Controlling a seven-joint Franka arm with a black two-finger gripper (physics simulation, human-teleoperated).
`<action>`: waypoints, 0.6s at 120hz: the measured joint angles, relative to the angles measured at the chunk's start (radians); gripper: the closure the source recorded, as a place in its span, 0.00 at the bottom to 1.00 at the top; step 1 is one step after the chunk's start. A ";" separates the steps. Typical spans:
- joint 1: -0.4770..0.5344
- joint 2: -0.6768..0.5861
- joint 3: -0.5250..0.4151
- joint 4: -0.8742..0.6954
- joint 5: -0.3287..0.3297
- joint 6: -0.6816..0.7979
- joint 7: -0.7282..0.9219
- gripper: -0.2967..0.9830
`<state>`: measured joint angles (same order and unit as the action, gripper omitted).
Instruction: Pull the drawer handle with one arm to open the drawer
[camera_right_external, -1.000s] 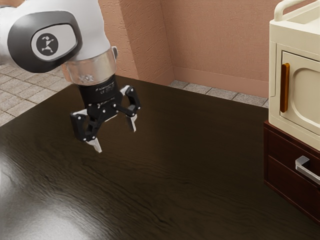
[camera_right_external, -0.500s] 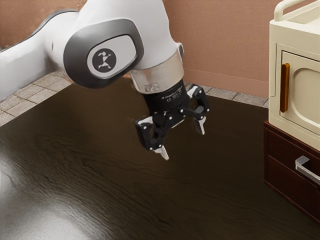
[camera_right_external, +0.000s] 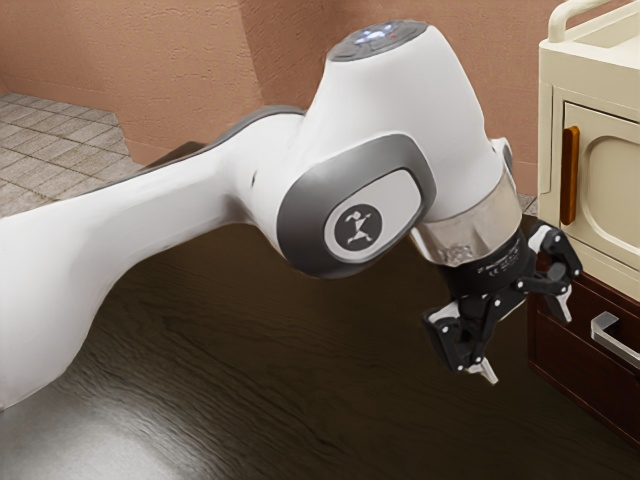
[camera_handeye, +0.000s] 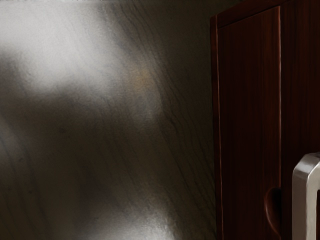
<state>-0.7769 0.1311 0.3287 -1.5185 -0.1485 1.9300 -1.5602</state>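
Observation:
My black gripper (camera_right_external: 527, 338) stands open in front of the dark red drawer unit, with a visible gap between its light fingertips and nothing between them. The silver handle (camera_right_external: 614, 338) is on the drawer front (camera_right_external: 570, 372) at the exterior view's right edge, just past the farther finger and apart from it. In the wrist view the same handle (camera_handeye: 303, 200) shows in part, fixed to the dark red wooden front (camera_handeye: 248, 120). The drawer looks shut, with no gap visible at its front.
A cream cabinet (camera_right_external: 612, 130) with an orange-brown door handle (camera_right_external: 569, 175) rests on top of the drawer unit. The dark wooden table (camera_right_external: 300, 370) extends beneath the arm. Pinkish walls (camera_right_external: 170, 60) rise behind.
My arm has swung toward the exterior view's right and lower, bringing the gripper from above the table's middle to close by the drawer unit. Its fingers have stayed apart.

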 joint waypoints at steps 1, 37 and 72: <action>0.001 0.003 0.000 0.001 -0.001 0.003 0.000 0.23; -0.039 0.056 -0.003 0.025 -0.015 0.071 -0.002 0.23; -0.009 0.108 -0.039 0.050 -0.025 0.109 0.008 0.23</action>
<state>-0.7858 0.2395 0.2902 -1.4688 -0.1736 2.0390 -1.5525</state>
